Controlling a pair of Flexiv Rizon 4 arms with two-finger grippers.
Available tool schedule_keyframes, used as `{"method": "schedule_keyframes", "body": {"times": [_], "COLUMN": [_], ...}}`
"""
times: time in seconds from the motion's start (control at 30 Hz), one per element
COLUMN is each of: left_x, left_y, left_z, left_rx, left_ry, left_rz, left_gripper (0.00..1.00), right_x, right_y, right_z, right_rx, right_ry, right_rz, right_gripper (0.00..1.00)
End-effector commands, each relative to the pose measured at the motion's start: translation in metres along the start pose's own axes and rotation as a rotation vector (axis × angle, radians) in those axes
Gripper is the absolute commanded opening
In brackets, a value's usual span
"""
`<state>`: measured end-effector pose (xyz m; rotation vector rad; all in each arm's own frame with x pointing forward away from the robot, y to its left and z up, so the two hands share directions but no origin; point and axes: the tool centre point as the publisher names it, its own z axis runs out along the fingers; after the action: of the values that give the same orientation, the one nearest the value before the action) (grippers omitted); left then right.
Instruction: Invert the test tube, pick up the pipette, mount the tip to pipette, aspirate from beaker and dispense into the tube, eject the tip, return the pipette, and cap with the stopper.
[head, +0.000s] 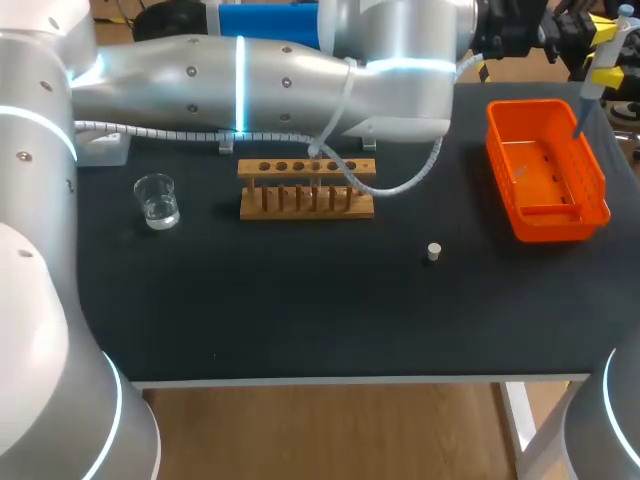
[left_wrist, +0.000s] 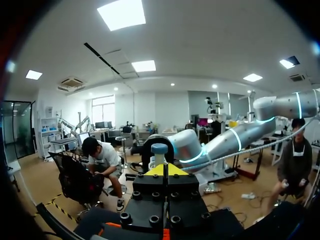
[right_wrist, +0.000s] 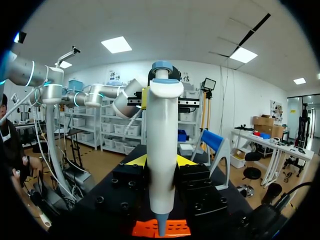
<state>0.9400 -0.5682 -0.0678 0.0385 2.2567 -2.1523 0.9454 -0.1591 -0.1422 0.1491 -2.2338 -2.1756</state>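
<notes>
My right gripper (right_wrist: 161, 161) is shut on the white pipette (right_wrist: 162, 150), which stands upright between its yellow tips. In the head view the pipette (head: 603, 72) hangs at the far right, its thin blue tip (head: 580, 122) over the orange tray (head: 590, 195). My left arm (head: 300, 70) reaches across the back of the table. Its gripper (left_wrist: 164, 170) is shut and empty, with the pipette's blue button (left_wrist: 159, 148) just ahead of it. The beaker (head: 157, 200) of clear liquid stands at the left, the wooden rack (head: 306, 187) in the middle. The small white stopper (head: 433, 252) lies alone on the mat.
A white spiral cable (head: 400, 180) from the left arm hangs over the rack's right end. The orange tray (right_wrist: 162, 229) shows under the pipette's nose in the right wrist view. The table's front edge (head: 350, 380) runs below the stopper.
</notes>
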Motion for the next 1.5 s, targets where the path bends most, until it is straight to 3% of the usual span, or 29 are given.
{"method": "schedule_keyframes", "body": {"times": [0.03, 0.3, 0.5, 0.53, 0.57, 0.6, 1.0, 1.27, 1.5], "left_x": [-0.003, -0.003, 0.000, 0.001, 0.001, 0.001, 0.004, 0.020, 0.035], "left_y": [-0.009, -0.039, -0.052, -0.053, -0.055, -0.056, -0.061, -0.053, -0.036], "left_z": [-0.002, -0.006, -0.008, -0.009, -0.011, -0.014, -0.066, -0.117, -0.162], "left_rx": [0.004, 0.017, 0.028, 0.024, 0.016, 0.012, -0.072, -0.095, -0.089], "left_ry": [-0.020, -0.033, -0.032, -0.032, -0.036, -0.041, 0.051, 0.034, 0.013], "left_rz": [0.027, 0.100, 0.117, 0.116, 0.110, 0.104, 0.004, -0.021, -0.018], "left_gripper": [0.00, 0.00, 0.00, 0.08, 0.36, 1.00, 1.00, 1.00, 1.00], "right_x": [0.000, 0.000, 0.000, 0.000, 0.000, 0.000, 0.000, 0.000, 0.000], "right_y": [0.007, 0.007, 0.007, 0.007, 0.007, 0.007, 0.007, 0.007, 0.007], "right_z": [0.000, 0.000, 0.000, 0.000, 0.000, 0.000, 0.000, 0.000, 0.000], "right_rx": [0.006, 0.006, 0.006, 0.006, 0.006, 0.006, 0.006, 0.006, 0.006], "right_ry": [0.003, 0.003, 0.003, 0.003, 0.003, 0.003, 0.003, 0.003, 0.003], "right_rz": [0.000, 0.000, 0.000, 0.000, 0.000, 0.000, 0.000, 0.000, 0.000], "right_gripper": [0.00, 0.00, 0.00, 0.00, 0.00, 0.00, 0.00, 0.00, 0.00]}}
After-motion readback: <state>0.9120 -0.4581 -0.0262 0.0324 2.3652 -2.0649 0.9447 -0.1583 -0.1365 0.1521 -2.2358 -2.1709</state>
